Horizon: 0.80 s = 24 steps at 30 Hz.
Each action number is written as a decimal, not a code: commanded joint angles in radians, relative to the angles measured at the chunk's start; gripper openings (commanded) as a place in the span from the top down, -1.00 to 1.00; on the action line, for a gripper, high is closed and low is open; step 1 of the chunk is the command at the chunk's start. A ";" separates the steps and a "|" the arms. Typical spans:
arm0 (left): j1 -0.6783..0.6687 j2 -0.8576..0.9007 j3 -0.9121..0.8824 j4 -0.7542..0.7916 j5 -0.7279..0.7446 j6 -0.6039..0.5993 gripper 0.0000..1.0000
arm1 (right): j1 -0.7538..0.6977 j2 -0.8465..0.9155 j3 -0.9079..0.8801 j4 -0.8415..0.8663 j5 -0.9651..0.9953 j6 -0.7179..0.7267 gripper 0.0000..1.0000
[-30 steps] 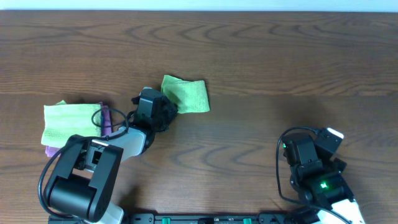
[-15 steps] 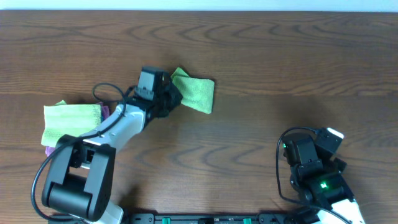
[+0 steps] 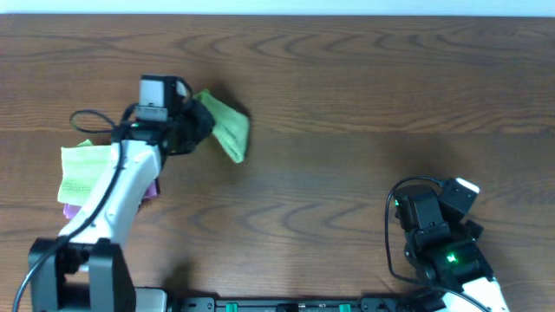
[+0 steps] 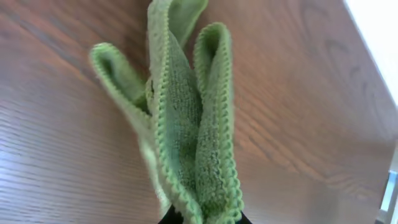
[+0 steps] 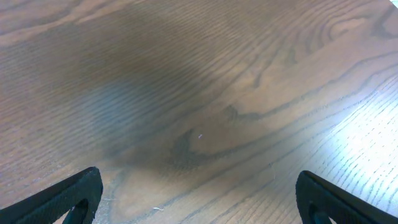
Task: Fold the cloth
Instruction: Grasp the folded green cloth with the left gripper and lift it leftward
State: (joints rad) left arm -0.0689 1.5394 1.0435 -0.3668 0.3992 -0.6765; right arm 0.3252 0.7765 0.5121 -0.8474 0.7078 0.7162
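Note:
My left gripper point(image 3: 196, 124) is shut on a folded green cloth point(image 3: 227, 131) and holds it off the table at the left of centre. In the left wrist view the green cloth point(image 4: 186, 118) hangs in several layers from the jaws point(image 4: 202, 218), folds upright. My right gripper point(image 5: 199, 199) is open and empty, low over bare wood at the front right; its arm shows in the overhead view point(image 3: 438, 230).
A stack of folded cloths lies at the left: a light green one point(image 3: 87, 169) on top of a purple one point(image 3: 149, 173). The table's far edge point(image 3: 277, 14) runs along the top.
My left gripper has lifted the green cloth and carried it to the left, from table centre towards the stack. The right arm has not moved.

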 commanded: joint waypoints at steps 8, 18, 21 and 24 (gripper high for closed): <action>0.126 -0.078 0.055 -0.048 0.100 0.073 0.88 | -0.006 -0.004 -0.003 -0.001 0.021 0.016 -0.99; 0.192 -0.078 0.217 -0.266 0.101 0.171 0.88 | -0.006 -0.004 -0.003 -0.001 0.021 0.016 -0.98; 0.224 -0.078 0.253 -0.320 0.127 0.188 0.88 | -0.006 -0.004 -0.003 -0.001 0.021 0.016 -0.98; 0.273 -0.078 0.273 -0.372 0.158 0.207 0.88 | -0.006 -0.004 -0.003 -0.001 0.021 0.016 -0.98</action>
State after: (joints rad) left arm 0.1688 1.4750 1.2819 -0.7166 0.5179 -0.5144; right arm 0.3252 0.7765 0.5121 -0.8471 0.7078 0.7162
